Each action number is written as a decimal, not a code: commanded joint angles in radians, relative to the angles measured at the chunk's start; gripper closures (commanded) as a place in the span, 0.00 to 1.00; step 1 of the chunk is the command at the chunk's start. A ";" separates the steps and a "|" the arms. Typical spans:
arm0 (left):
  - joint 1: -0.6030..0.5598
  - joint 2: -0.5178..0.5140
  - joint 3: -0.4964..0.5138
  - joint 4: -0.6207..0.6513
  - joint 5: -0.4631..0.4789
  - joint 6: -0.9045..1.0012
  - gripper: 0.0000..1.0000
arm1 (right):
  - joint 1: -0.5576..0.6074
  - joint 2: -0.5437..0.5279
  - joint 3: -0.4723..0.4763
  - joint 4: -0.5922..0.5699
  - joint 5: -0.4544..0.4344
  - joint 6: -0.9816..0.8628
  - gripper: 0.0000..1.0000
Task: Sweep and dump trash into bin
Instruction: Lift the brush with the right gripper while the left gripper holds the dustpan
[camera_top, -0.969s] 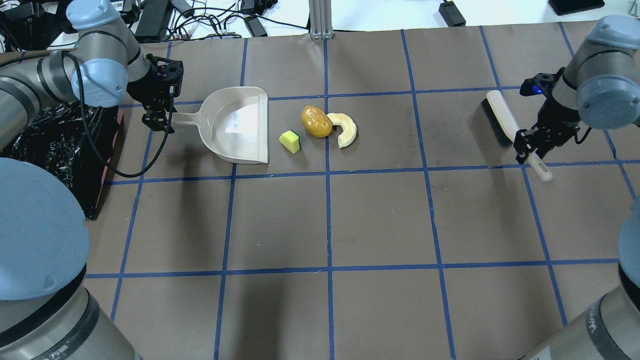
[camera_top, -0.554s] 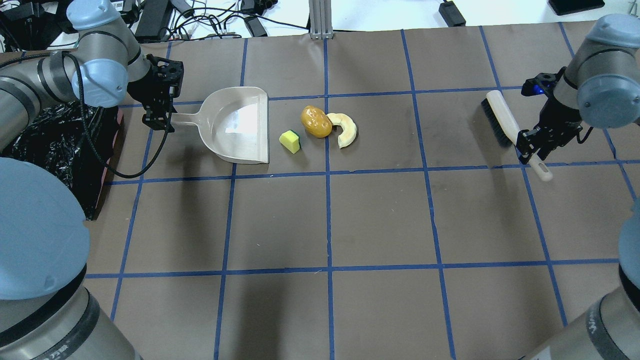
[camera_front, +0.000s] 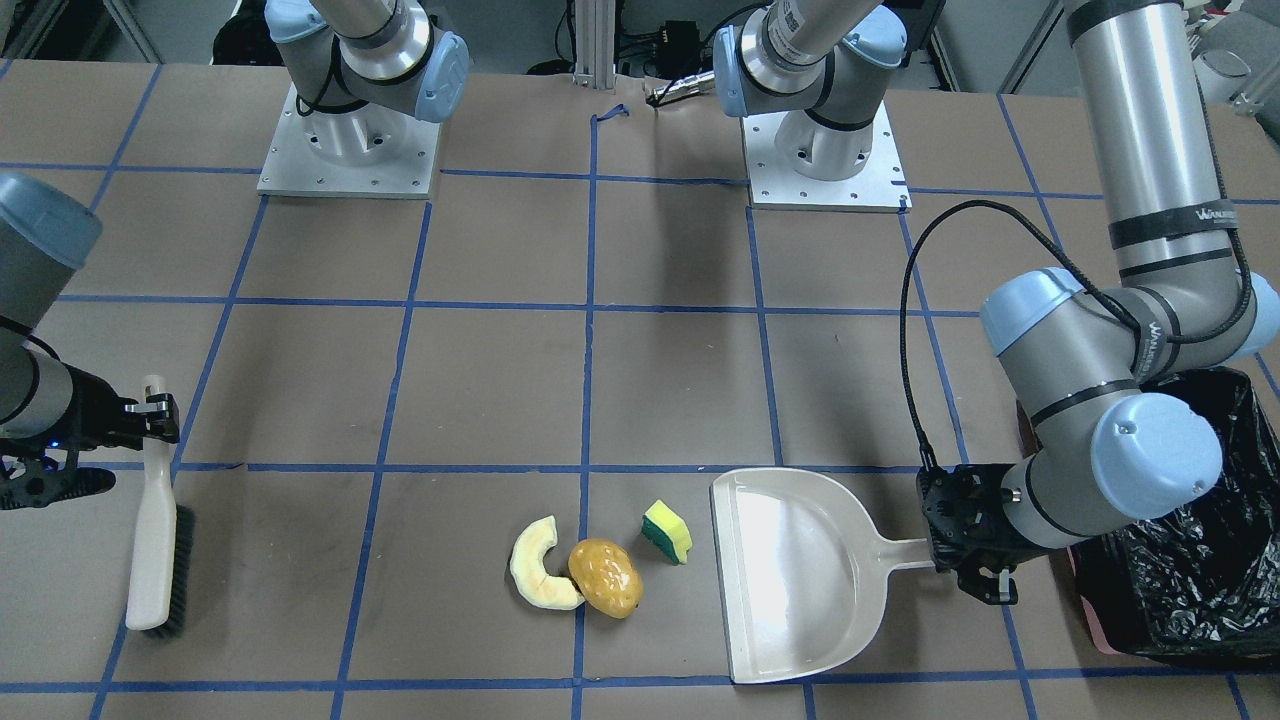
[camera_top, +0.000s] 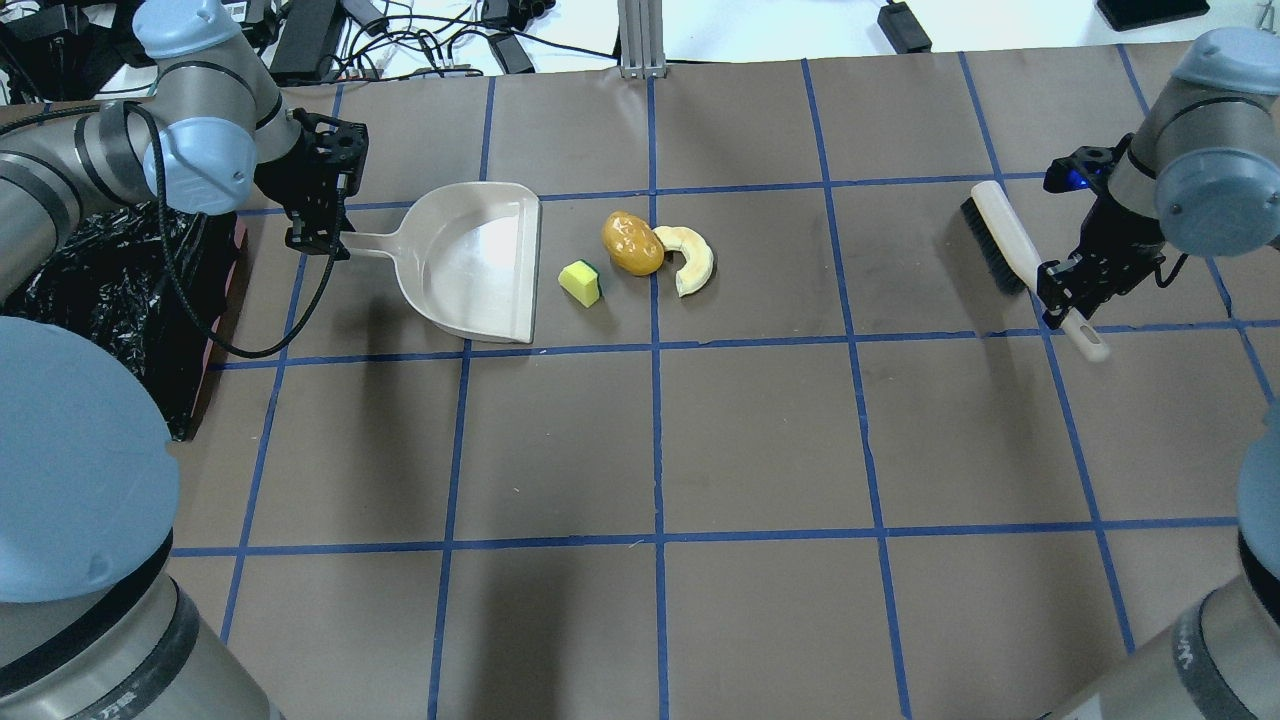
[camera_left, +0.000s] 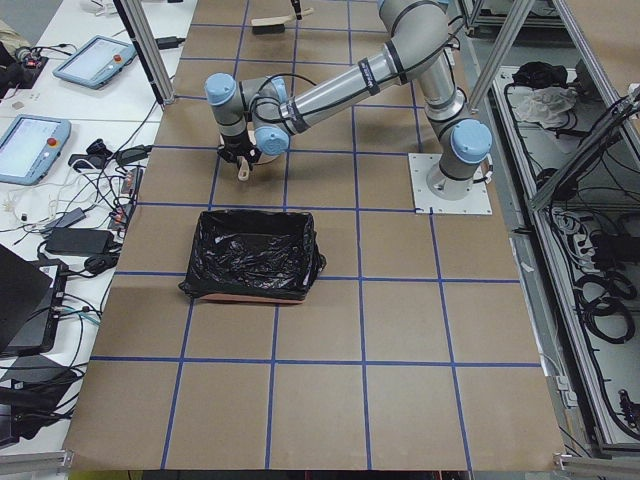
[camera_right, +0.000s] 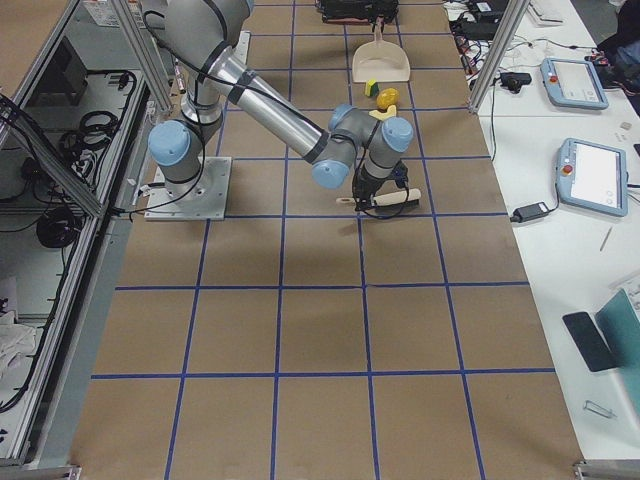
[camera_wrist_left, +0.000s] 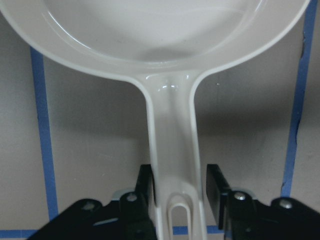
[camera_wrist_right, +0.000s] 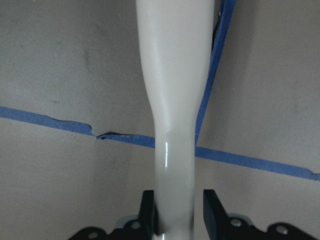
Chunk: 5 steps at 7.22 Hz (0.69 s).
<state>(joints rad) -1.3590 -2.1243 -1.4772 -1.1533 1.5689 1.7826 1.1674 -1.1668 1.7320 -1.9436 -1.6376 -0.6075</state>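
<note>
The trash lies mid-table: a yellow-and-green sponge wedge (camera_top: 580, 283) (camera_front: 667, 531), a golden-brown lump (camera_top: 632, 243) (camera_front: 605, 577) and a pale crescent slice (camera_top: 690, 260) (camera_front: 540, 578) touching it. A beige dustpan (camera_top: 480, 260) (camera_front: 790, 575) (camera_wrist_left: 170, 30) has its mouth facing the sponge, a short gap away. My left gripper (camera_top: 318, 240) (camera_front: 975, 575) (camera_wrist_left: 177, 195) is shut on its handle. My right gripper (camera_top: 1062, 290) (camera_front: 150, 415) (camera_wrist_right: 175, 210) is closing on the handle of a white brush (camera_top: 1000, 235) (camera_front: 155, 540) (camera_wrist_right: 175, 75) far to the right. The black-bagged bin (camera_top: 110, 300) (camera_front: 1190, 570) (camera_left: 255, 255) stands just left of the left gripper.
Brown paper with blue tape lines (camera_top: 655, 450) covers the table. Both arm bases (camera_front: 345, 150) stand on bolted plates at the robot's side. Cables and power bricks (camera_top: 420, 40) lie past the far edge.
The dustpan has turned slightly and its pan has slid a little toward the robot's side, held by the left gripper. The brush and right gripper have barely moved. The trash lies as before.
</note>
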 joint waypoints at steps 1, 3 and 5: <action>0.000 0.000 0.002 0.003 0.000 0.009 0.64 | 0.000 -0.001 -0.003 0.000 0.002 0.000 0.75; -0.002 -0.002 0.002 0.004 0.008 0.026 0.64 | 0.000 -0.008 -0.003 0.008 0.004 -0.002 1.00; -0.003 -0.003 0.003 0.004 0.011 0.040 0.63 | 0.000 -0.017 -0.005 0.017 0.012 -0.003 1.00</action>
<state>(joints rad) -1.3616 -2.1275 -1.4747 -1.1492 1.5783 1.8155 1.1674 -1.1800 1.7278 -1.9305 -1.6299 -0.6100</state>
